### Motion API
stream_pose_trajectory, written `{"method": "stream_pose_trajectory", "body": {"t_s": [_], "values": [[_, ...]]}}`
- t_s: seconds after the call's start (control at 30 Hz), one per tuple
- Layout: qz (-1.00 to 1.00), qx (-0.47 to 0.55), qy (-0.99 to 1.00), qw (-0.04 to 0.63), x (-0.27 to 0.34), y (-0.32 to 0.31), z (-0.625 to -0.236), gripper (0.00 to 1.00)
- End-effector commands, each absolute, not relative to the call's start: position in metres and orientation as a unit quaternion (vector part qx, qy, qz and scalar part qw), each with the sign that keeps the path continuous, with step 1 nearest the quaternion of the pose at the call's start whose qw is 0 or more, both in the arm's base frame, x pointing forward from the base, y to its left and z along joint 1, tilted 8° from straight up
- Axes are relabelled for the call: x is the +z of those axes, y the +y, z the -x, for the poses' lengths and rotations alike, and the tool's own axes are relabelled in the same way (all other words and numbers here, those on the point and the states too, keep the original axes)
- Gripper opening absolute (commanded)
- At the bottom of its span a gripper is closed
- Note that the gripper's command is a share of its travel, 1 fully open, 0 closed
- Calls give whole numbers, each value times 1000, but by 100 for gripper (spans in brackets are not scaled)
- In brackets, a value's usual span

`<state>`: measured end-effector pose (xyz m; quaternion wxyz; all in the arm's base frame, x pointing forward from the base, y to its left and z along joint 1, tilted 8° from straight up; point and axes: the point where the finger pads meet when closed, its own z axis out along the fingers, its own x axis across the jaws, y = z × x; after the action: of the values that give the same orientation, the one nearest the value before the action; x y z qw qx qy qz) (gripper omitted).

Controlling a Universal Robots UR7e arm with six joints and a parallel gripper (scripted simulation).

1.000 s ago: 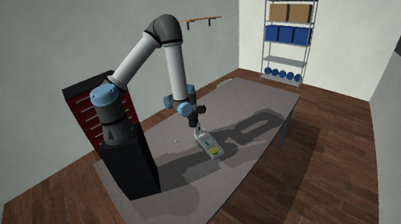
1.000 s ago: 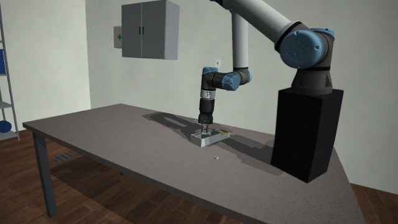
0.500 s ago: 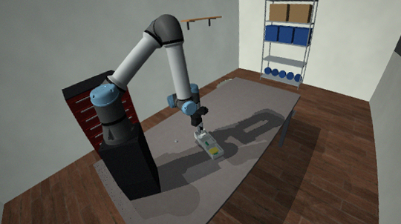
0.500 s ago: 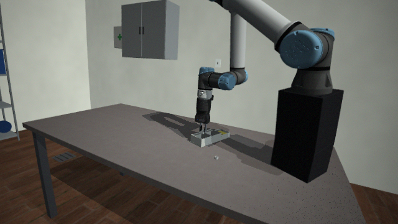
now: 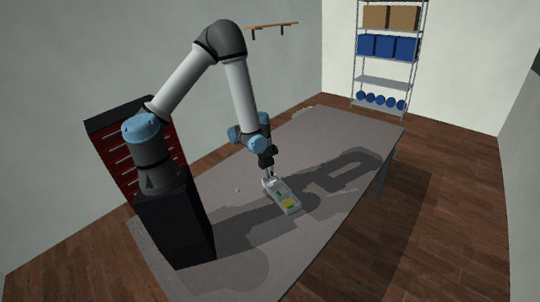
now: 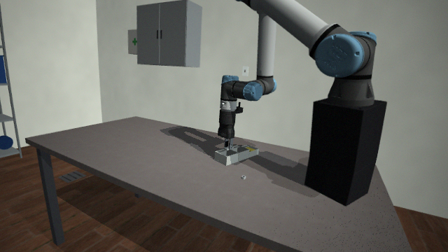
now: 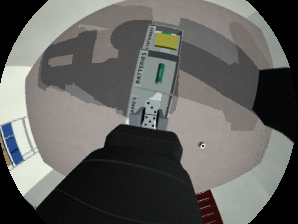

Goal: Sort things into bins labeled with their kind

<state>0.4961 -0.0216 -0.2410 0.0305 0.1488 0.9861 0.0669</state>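
Note:
My gripper [image 5: 271, 175] [image 6: 229, 145] [image 7: 151, 114] is shut on a white domino [image 7: 150, 107] with black dots. It points down over the games bin [image 6: 221, 156] [image 7: 133, 103], fingertips close to the rim; part of the label is hidden. The batteries bin [image 7: 141, 70] is in the middle and holds a green battery [image 5: 279, 193] [image 7: 160, 73]. The stationery bin [image 7: 149, 38] at the far end holds a yellow block [image 5: 288, 202] [image 6: 250, 149] [image 7: 167, 41] with something green beside it. A small pale ring-like piece [image 5: 237, 191] [image 6: 243, 177] [image 7: 202, 145] with a dark centre lies on the table.
The three bins stand in one touching row on the grey-brown table [image 5: 338, 129] [image 6: 140, 157]. The black robot pedestal [image 5: 177, 226] [image 6: 344, 150] stands at one end of the table. The arm's shadow falls across the table around the bins.

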Motion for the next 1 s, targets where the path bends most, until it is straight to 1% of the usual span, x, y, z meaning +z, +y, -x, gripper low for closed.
{"method": "stream_pose_trajectory", "body": {"t_s": [0.0,0.5,0.97], "values": [[-185,65,980,26,-241,-22,-497,49],[-185,65,980,26,-241,-22,-497,49],[-185,65,980,26,-264,-19,-498,49]]}}
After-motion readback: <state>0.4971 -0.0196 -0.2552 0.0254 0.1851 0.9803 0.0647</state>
